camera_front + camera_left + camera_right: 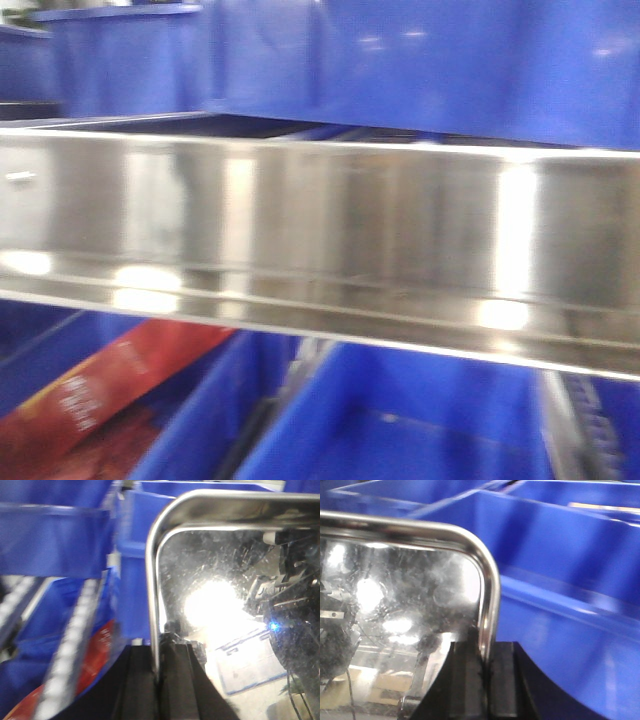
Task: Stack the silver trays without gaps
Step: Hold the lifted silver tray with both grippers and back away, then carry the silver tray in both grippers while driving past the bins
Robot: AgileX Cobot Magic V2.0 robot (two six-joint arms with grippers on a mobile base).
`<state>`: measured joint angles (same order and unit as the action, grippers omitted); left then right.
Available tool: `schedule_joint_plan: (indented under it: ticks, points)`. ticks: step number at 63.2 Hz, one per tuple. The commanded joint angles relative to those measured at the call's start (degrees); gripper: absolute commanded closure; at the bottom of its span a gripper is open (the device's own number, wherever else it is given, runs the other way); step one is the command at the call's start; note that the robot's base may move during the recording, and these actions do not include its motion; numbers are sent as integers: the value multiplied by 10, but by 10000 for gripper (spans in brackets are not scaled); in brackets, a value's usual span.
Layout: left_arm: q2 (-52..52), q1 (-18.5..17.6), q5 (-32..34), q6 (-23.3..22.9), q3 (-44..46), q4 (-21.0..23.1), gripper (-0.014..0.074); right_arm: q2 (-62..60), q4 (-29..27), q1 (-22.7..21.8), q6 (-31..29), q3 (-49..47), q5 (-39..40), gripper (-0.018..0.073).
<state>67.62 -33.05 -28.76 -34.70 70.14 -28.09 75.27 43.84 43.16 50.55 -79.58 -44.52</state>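
Two grippers (157,652) (484,650) clamping tray (220,545), wrist views only

R gripper (483,669) black fingers (466,680) pinch silver tray (395,595) rim just below rounded corner; scratched mirror base w/ glare spots; blue bins (560,550) behind & beside

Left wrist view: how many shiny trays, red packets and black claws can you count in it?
silver tray: 1
red packet: 1
left gripper: 1, clamped on the tray's rim
Total: 3
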Motion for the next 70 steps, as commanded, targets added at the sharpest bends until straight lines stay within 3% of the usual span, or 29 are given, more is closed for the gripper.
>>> schedule_joint_plan:
  ticks: [1, 70]
  points:
    - [-3, -9, 62, -1, 7, 4, 614, 0, -9, 8, -5, -9, 77, 637]
    - [-3, -9, 62, -1, 7, 4, 614, 0, -9, 8, -5, -9, 77, 637]
